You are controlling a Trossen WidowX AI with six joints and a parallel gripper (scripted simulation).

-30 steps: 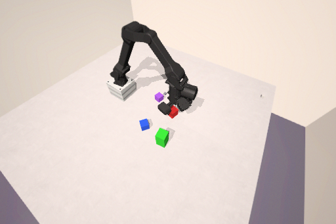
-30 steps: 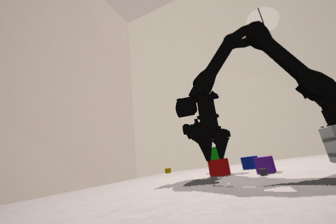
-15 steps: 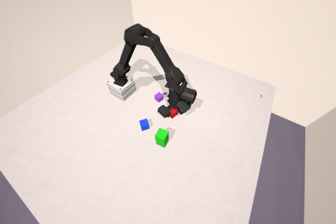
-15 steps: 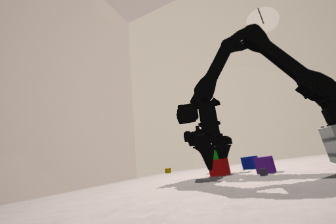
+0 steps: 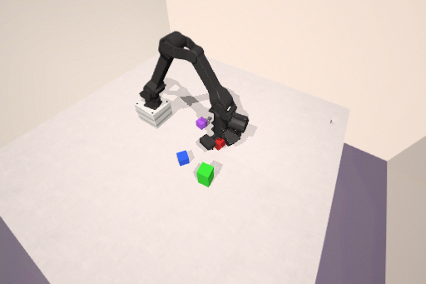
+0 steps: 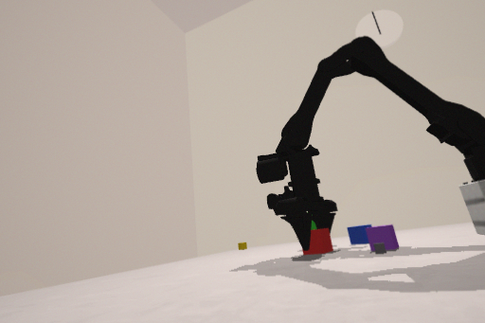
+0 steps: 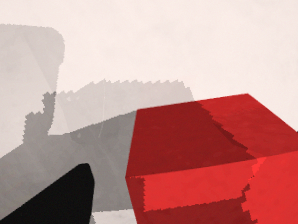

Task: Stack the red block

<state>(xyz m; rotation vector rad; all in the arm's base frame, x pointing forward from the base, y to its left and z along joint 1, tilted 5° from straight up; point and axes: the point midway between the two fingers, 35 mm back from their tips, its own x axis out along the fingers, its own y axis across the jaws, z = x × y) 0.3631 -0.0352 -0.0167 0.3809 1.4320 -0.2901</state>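
Note:
The red block (image 5: 220,143) (image 6: 319,242) (image 7: 200,160) sits on the white table (image 5: 104,214). My gripper (image 5: 219,141) (image 6: 317,236) is open and down at table height, with one finger on each side of the block; the fingers do not press on it. In the wrist view the block fills the lower right, and one black finger (image 7: 60,200) shows at the lower left. The green tower (image 5: 205,174) stands apart, in front of the gripper. In the exterior view only a sliver of the green tower (image 6: 313,225) shows behind the fingers.
A blue block (image 5: 182,157) (image 6: 359,234) lies left of the tower. A purple block (image 5: 201,122) (image 6: 382,236) with a tiny grey cube (image 6: 379,247) lies near the arm. A small yellow cube (image 6: 242,245) lies far off. The arm's base (image 5: 153,112) stands at the back.

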